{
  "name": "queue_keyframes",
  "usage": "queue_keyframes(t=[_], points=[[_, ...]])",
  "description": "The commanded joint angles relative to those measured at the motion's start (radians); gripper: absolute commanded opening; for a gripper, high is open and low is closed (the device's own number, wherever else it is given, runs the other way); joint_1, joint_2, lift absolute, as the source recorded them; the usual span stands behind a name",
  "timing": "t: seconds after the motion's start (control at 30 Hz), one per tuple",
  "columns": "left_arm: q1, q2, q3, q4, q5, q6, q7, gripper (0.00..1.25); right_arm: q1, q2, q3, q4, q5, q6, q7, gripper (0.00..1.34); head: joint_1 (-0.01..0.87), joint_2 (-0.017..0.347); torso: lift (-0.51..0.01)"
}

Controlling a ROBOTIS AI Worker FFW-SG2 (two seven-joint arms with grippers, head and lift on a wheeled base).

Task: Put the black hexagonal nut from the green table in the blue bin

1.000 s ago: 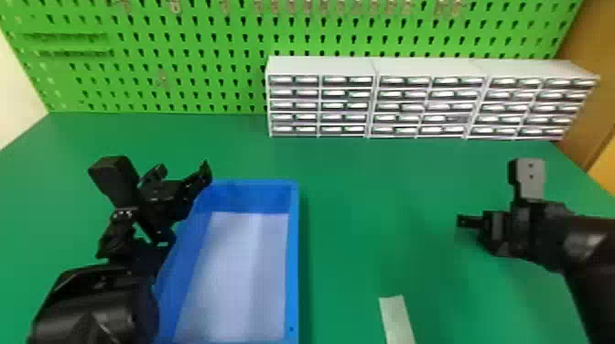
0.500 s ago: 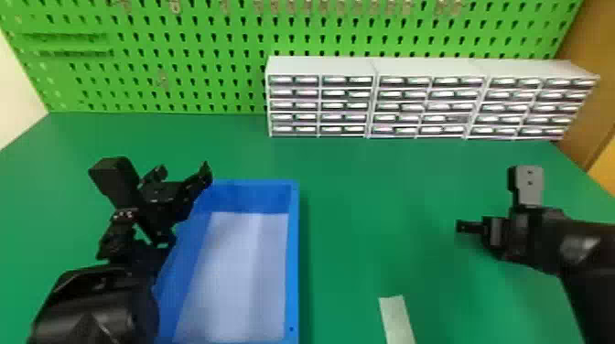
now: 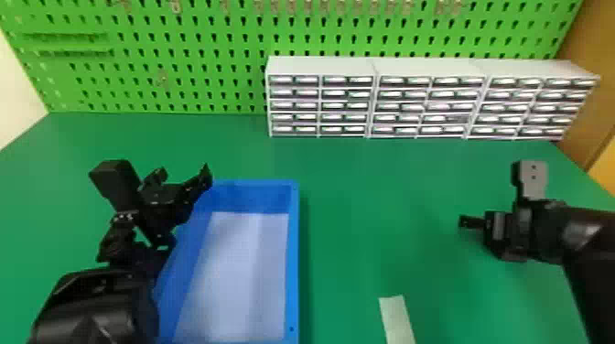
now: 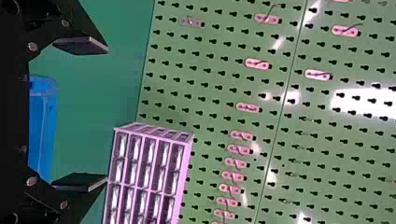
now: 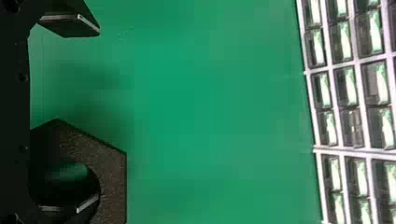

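The black hexagonal nut with a round central hole appears in the right wrist view, at the right hand, whose dark body covers part of it, against the smooth green tabletop. The right hand's two flat fingers stand wide apart, with nothing clamped between them. One finger overlaps the nut's hole; whether it passes into the hole or sits above it cannot be told, nor can contact between nut and tabletop.

Well to the left of the right hand is the rectangular blue plastic bin, with a whitish floor. The left hand is at the bin's far left corner, its fingers spread wide and empty. A pale, narrow strip lies on the tabletop to the right of the bin, near the front.

Along the rear stand white cabinets of small clear-fronted drawers, arranged side by side. Behind them rises a bright green perforated pegboard, bearing a row of metal hooks.
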Motion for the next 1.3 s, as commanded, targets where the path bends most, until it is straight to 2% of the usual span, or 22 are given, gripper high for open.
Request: queue_keyframes(t=[0.0,0.23,0.37,0.43,0.6,0.87,1.27], points=[[0.003,-0.003,0.0,0.0,0.0,0.0,0.0,0.96,-0.007,0.008,-0.012,0.017,0.01,0.014,0.0,1.26,0.686,0.051,-0.097],[0.004,-0.003,-0.003,0.0,-0.002,0.0,0.0,0.96,-0.009,0.026,-0.043,0.043,0.027,0.017,0.0,1.25,0.686,0.051,-0.097],[0.006,-0.003,-0.006,0.0,-0.002,0.0,0.0,0.96,-0.009,0.028,-0.051,0.05,0.037,0.017,0.0,1.17,0.686,0.051,-0.097],[0.006,-0.003,-0.007,0.0,-0.002,0.0,0.0,0.96,-0.009,0.026,-0.052,0.05,0.036,0.019,0.0,1.05,0.686,0.051,-0.097],[0.006,-0.003,-0.007,0.0,-0.002,0.0,0.0,0.95,-0.009,0.028,-0.068,0.053,0.037,0.033,0.0,0.58,0.686,0.051,-0.097],[0.006,-0.003,-0.004,0.0,-0.002,0.0,0.0,0.96,-0.009,0.026,-0.066,0.053,0.037,0.042,0.0,0.29,0.686,0.051,-0.097],[0.007,-0.003,-0.003,0.0,0.002,0.0,0.0,0.95,0.005,0.025,-0.049,0.05,0.03,0.026,0.0,0.28,0.686,0.051,-0.097]])
